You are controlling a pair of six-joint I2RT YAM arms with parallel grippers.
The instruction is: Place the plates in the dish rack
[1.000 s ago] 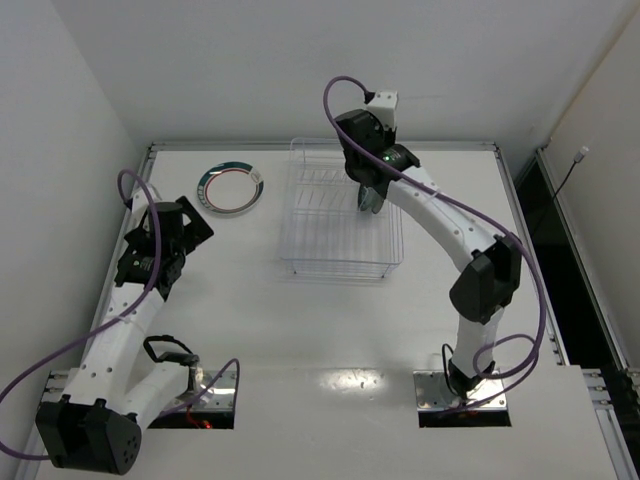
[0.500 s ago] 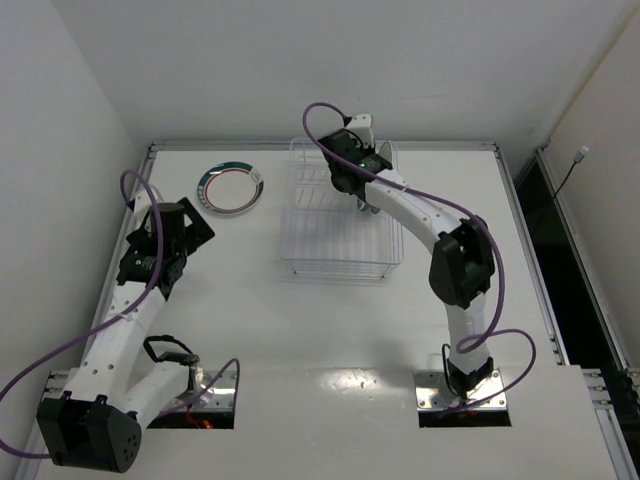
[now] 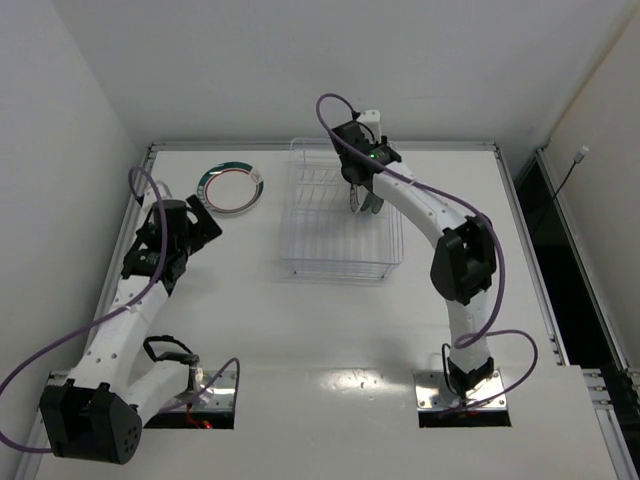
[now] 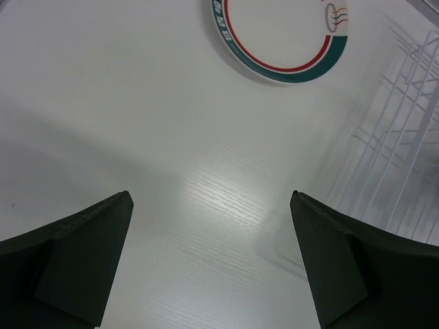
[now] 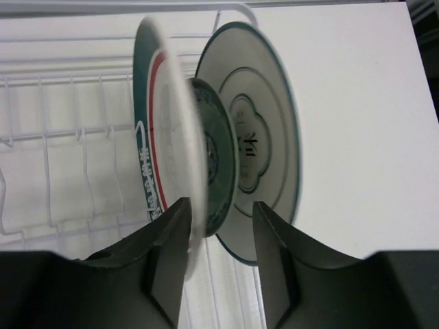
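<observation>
Three plates stand on edge in the clear dish rack (image 3: pixel 330 245) (image 5: pixel 68 137): a white one with a green band and red ring (image 5: pixel 159 123), a small teal patterned one (image 5: pixel 221 161) and a white teal-rimmed one (image 5: pixel 264 130). My right gripper (image 5: pixel 222 202) (image 3: pixel 358 200) hangs over them, open. The lower rims of the first two plates lie between its jaws, and the right finger touches nothing. A plate with a red ring and green rim (image 3: pixel 231 187) (image 4: pixel 281 41) lies flat on the table. My left gripper (image 4: pixel 210 194) (image 3: pixel 198 218) is wide open and empty, short of that plate.
The rack's wire dividers (image 4: pixel 405 137) show at the right of the left wrist view. White walls close the table at the back and left. A dark gap runs along the table's right edge (image 3: pixel 545 230).
The right gripper's jaws have parted from shut over the standing plates, and the arm has shifted slightly over the rack's back. The left arm has edged towards the flat plate.
</observation>
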